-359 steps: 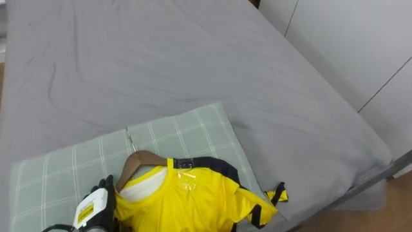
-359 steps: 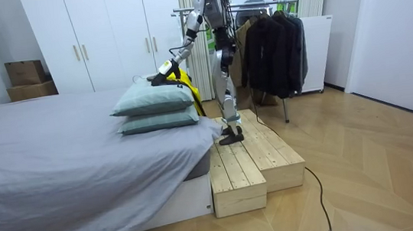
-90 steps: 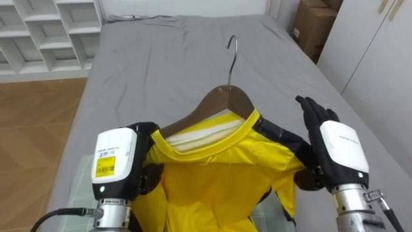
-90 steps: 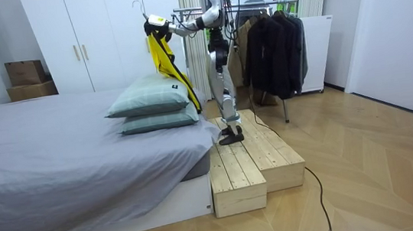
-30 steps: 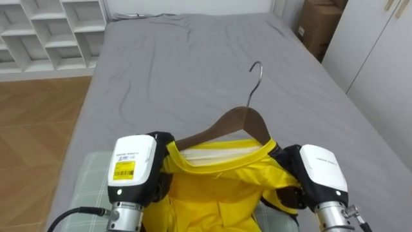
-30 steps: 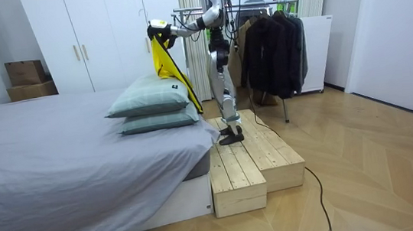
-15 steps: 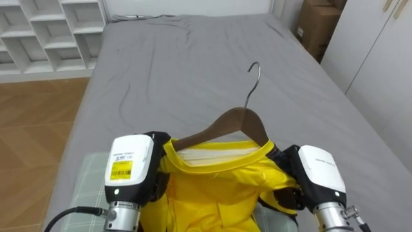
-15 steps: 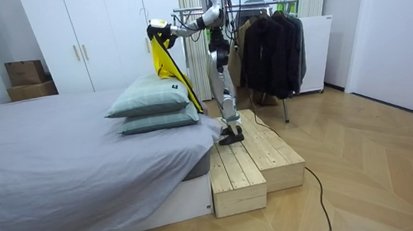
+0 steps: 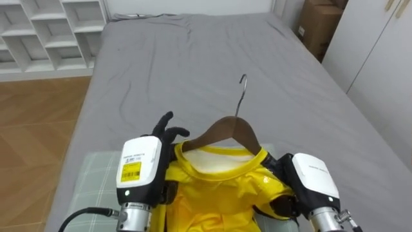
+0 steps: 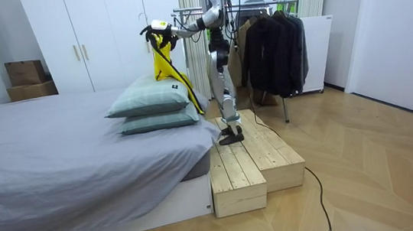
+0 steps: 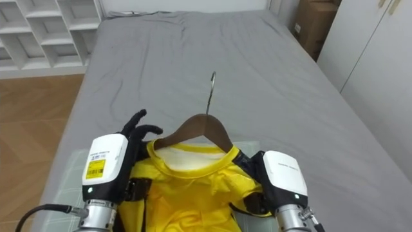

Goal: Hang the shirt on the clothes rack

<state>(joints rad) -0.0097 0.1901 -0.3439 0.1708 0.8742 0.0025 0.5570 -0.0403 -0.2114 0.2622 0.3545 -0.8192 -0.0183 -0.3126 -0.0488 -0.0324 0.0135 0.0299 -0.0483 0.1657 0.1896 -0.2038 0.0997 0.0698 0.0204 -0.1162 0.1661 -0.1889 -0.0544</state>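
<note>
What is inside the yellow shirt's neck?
A brown hanger, hook sticking up, above a pale inner layer. The shirt covers the hanger's arms.

Bed [image 10: 57, 162] with grey cover, left half of the room view.
Two pale green pillows [image 10: 151, 100] lie stacked on its right end, one on the other.

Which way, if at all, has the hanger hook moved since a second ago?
Yes. Judged against the cardboard box, which stays put, the hanger hook has shifted left and down in the left eye view.
</note>
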